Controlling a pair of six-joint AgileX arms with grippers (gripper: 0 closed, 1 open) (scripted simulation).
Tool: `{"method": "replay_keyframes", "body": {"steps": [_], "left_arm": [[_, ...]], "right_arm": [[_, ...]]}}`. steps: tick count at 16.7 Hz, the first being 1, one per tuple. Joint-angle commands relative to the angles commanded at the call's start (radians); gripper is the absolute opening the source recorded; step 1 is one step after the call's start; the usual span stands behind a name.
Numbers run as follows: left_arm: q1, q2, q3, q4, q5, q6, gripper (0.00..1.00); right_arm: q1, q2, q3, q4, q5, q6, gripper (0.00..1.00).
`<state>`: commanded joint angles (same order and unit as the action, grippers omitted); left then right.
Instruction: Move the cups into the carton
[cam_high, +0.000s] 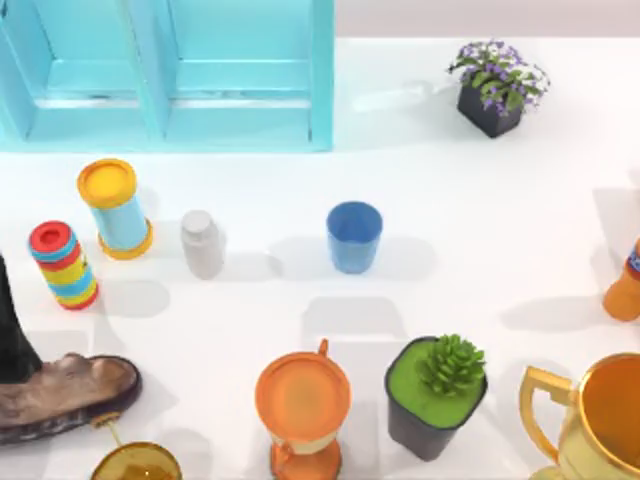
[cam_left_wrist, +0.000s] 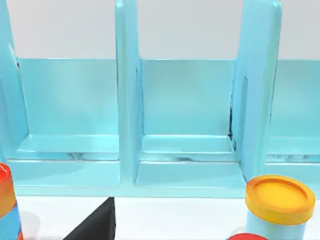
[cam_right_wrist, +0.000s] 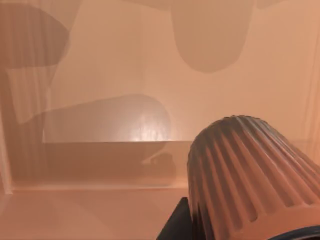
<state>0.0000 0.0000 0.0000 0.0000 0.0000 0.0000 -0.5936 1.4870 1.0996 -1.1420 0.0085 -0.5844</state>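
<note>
The blue cup stands upright on the white table near the middle, empty. It is apart from the turquoise carton, which lies at the back left. My left wrist view faces the carton's open compartments and thick dividers from low over the table. A black wedge cuts into that view's lower edge. In the right wrist view a ribbed brown tapered body stands very close to the lens, with a dark block at its foot. I cannot tell what either one is.
A yellow-lidded cyan can, a striped can and a white bottle stand at the left. Across the front are a shoe, an orange goblet, a succulent pot and a gold trophy. A flower pot is back right.
</note>
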Motion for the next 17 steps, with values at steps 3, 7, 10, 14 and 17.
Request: {"method": "replay_keyframes", "body": {"steps": [3, 7, 10, 14, 17], "left_arm": [[0.000, 0.000, 0.000, 0.000, 0.000, 0.000, 1.00], [0.000, 0.000, 0.000, 0.000, 0.000, 0.000, 1.00], [0.000, 0.000, 0.000, 0.000, 0.000, 0.000, 1.00], [0.000, 0.000, 0.000, 0.000, 0.000, 0.000, 1.00], [0.000, 0.000, 0.000, 0.000, 0.000, 0.000, 1.00]], "right_arm": [[0.000, 0.000, 0.000, 0.000, 0.000, 0.000, 0.08], [0.000, 0.000, 0.000, 0.000, 0.000, 0.000, 0.38], [0.000, 0.000, 0.000, 0.000, 0.000, 0.000, 0.60], [0.000, 0.000, 0.000, 0.000, 0.000, 0.000, 0.90], [0.000, 0.000, 0.000, 0.000, 0.000, 0.000, 1.00]]}}
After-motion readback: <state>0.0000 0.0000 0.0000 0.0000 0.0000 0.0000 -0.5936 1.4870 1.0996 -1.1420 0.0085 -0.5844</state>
